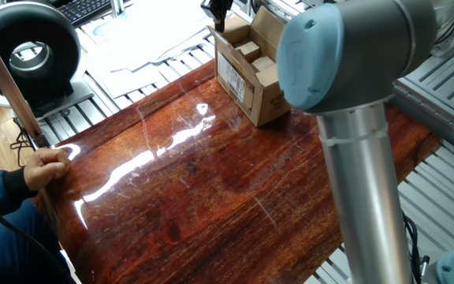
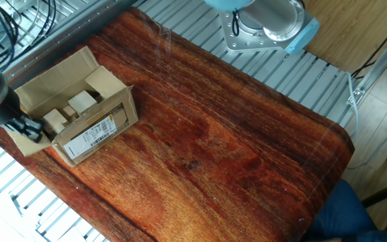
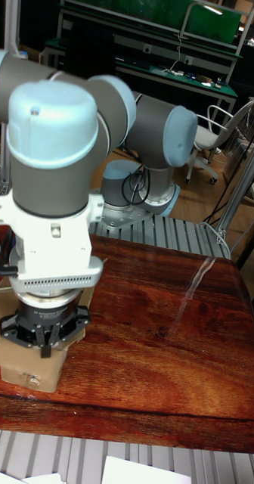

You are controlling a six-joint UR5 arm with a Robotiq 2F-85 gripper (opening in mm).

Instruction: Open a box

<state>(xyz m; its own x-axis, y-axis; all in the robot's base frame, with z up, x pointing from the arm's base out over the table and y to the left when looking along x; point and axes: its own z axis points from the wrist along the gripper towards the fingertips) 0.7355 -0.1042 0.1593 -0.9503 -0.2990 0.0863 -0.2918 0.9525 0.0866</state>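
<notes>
The box [image 1: 247,79] is a small brown cardboard carton at the far end of the wooden table [image 1: 195,189], its top open and pale blocks [image 2: 82,102] showing inside. Its white label [image 2: 93,133] faces the table's middle. My gripper [image 2: 31,129] is at the box's outer end, fingers close together on the end flap [image 2: 19,143], which lies folded outward. In one fixed view the gripper [image 1: 217,13] hangs just above that end. In the tall view the gripper [image 3: 44,344] hides most of the box [image 3: 29,372].
My arm's grey column [image 1: 361,189] blocks the right of one fixed view. A person's hand [image 1: 47,167] holds a copper rod [image 1: 6,75] at the table's left edge. A black round device [image 1: 30,47] stands beyond. The robot base [image 2: 267,23] sits behind the table.
</notes>
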